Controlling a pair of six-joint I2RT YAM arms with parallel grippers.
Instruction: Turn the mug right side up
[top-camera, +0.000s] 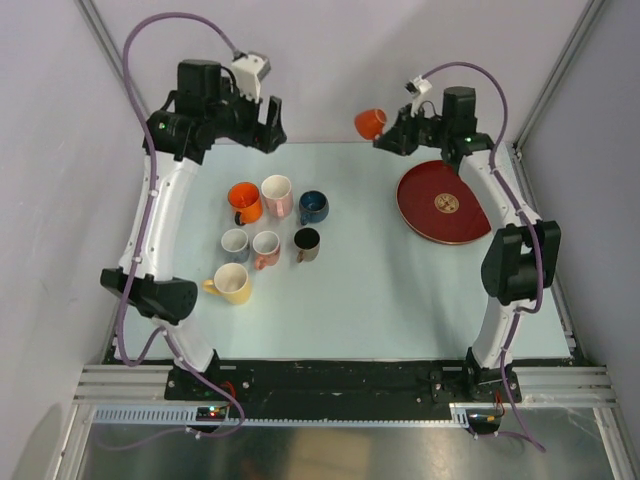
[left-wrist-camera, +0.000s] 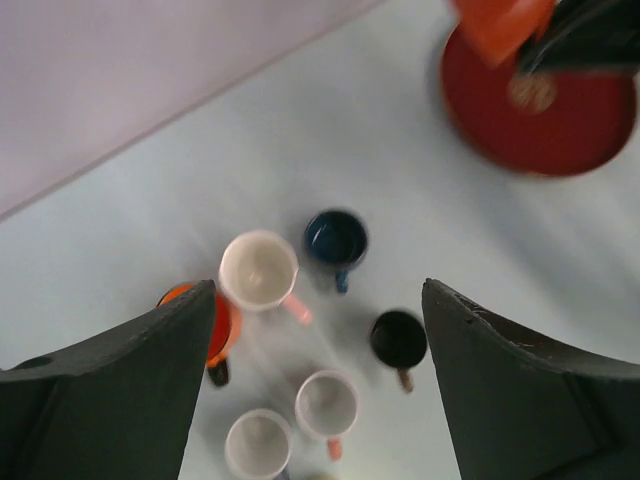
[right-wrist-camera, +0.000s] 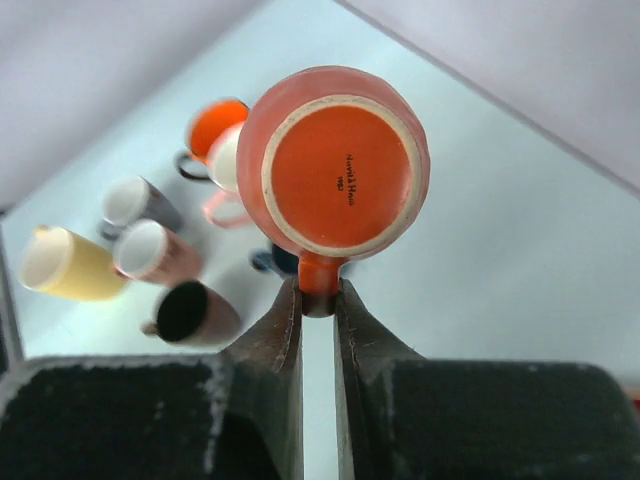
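Note:
An orange mug (right-wrist-camera: 335, 170) hangs in the air with its flat base turned to the right wrist camera. My right gripper (right-wrist-camera: 320, 297) is shut on its handle. From above, that mug (top-camera: 369, 123) is up at the back, left of the red plate (top-camera: 470, 222), with the right gripper (top-camera: 392, 132) beside it. My left gripper (left-wrist-camera: 318, 300) hovers high over the cluster of upright mugs, jaws wide open and holding nothing; the top view has it (top-camera: 268, 128) at the back left.
Several upright mugs stand in a group left of centre: orange (top-camera: 244, 201), white-pink (top-camera: 277, 193), dark blue (top-camera: 313, 207), black (top-camera: 307, 243), two small pale ones (top-camera: 250, 245) and yellow (top-camera: 232, 284). Side walls enclose the table.

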